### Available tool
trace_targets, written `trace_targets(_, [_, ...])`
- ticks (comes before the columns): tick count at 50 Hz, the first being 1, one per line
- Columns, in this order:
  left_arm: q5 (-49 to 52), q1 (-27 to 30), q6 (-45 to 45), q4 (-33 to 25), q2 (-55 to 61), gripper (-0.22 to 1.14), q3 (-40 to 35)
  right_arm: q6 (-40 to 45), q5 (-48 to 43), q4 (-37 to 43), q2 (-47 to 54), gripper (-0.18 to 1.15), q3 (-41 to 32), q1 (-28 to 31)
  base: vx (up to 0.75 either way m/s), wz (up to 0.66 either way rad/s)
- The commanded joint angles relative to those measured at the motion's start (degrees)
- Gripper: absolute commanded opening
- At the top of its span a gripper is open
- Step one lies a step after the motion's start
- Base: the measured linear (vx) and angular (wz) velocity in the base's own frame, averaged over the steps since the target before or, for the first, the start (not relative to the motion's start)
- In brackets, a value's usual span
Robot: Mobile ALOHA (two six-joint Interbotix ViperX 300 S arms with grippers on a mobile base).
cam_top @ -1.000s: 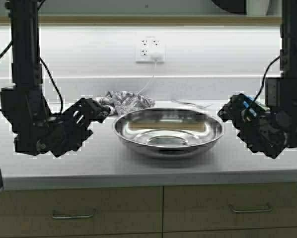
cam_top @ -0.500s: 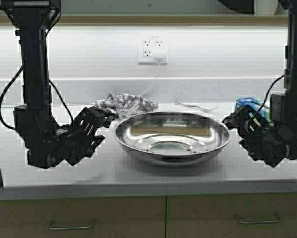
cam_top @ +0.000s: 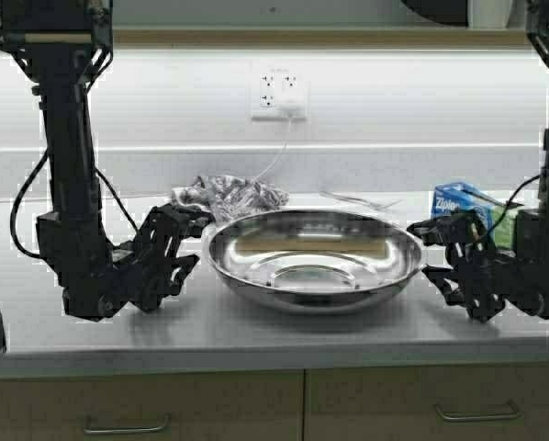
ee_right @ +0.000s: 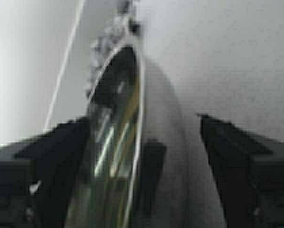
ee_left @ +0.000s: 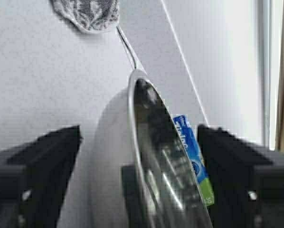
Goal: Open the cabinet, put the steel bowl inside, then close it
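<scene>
The steel bowl (cam_top: 316, 262) sits upright on the grey counter (cam_top: 284, 329), wide, shallow and mirror-shiny. My left gripper (cam_top: 188, 241) is open at the bowl's left rim. In the left wrist view the rim (ee_left: 138, 142) runs between the spread fingers of this gripper (ee_left: 139, 180). My right gripper (cam_top: 437, 250) is open at the bowl's right rim. In the right wrist view the bowl (ee_right: 113, 142) lies between the fingers of that gripper (ee_right: 144, 166). Neither is closed on it. The wall cabinet's doors are out of view above.
A blue bag box (cam_top: 458, 200) stands just behind my right gripper and shows in the left wrist view (ee_left: 192, 152). A crumpled grey cloth (cam_top: 229, 195) lies behind the bowl. A wall outlet (cam_top: 276, 92) has a white cord hanging down. Base drawer fronts (cam_top: 210, 404) are below.
The robot has moved a little closer to the counter. Both arms have come down and in, so the open grippers now sit at the bowl's two rims. The blue box has come into fuller view.
</scene>
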Motion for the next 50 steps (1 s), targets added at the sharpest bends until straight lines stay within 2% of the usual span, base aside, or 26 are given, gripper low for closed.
trace_targets(1, [0.18, 0.09, -0.09, 1.41, -1.14, 1.01, -0.7, 0.18, -0.26, -0.53, -0.62, 0.94, -0.62, 0.0, 0.01, -0.01])
trace_targets(6, [0.7, 0.09, -0.18, 3.34, -1.05, 0.94, -1.32, 0.44, -0.26, -0.79, -0.62, 0.8, -0.62, 0.0, 0.0, 0.0])
trace_targets(10, [1.58, 0.09, -0.53, 5.01, -1.14, 0.79, -1.76, 0.7, -0.26, -1.41, -0.79, 0.59, -0.53, 0.0, 0.0, 0.0])
trace_targets(13, [1.85, 0.09, -0.88, 5.63, -1.23, 0.59, -1.85, 0.79, -0.26, -2.02, -0.79, 0.43, -0.62, 0.0, 0.0, 0.0])
trace_targets(17, [1.76, 0.09, -1.41, 5.71, -1.41, 0.25, -1.58, 0.88, -0.35, -2.29, -1.23, 0.21, -0.26, 0.0, 0.0, 0.0])
trace_targets(19, [1.76, 0.09, -1.41, 5.63, -1.67, 0.08, -1.32, 0.79, -0.53, -2.2, -1.49, 0.12, 0.18, 0.0, 0.0, 0.0])
trace_targets(22, [2.02, 0.09, -1.23, 5.63, -2.11, -0.09, -0.7, 0.53, -1.41, -2.29, -1.93, 0.02, 0.79, 0.0, 0.0, 0.0])
trace_targets(30, [2.2, 0.09, -1.14, 5.63, -3.25, 0.05, 0.53, 0.62, -2.2, -2.2, -4.13, 0.08, 2.11, 0.0, 0.0, 0.0])
trace_targets(39, [2.29, 0.09, -1.14, 5.63, -5.89, 0.02, 2.46, 0.53, -2.2, -2.29, -7.03, 0.07, 4.04, 0.26, 0.0, 0.0])
trace_targets(50, [2.46, 0.09, -1.41, 5.63, -12.39, 0.02, 8.96, 0.62, -2.46, -2.11, -8.96, 0.07, 7.91, 2.99, 0.0, 0.0])
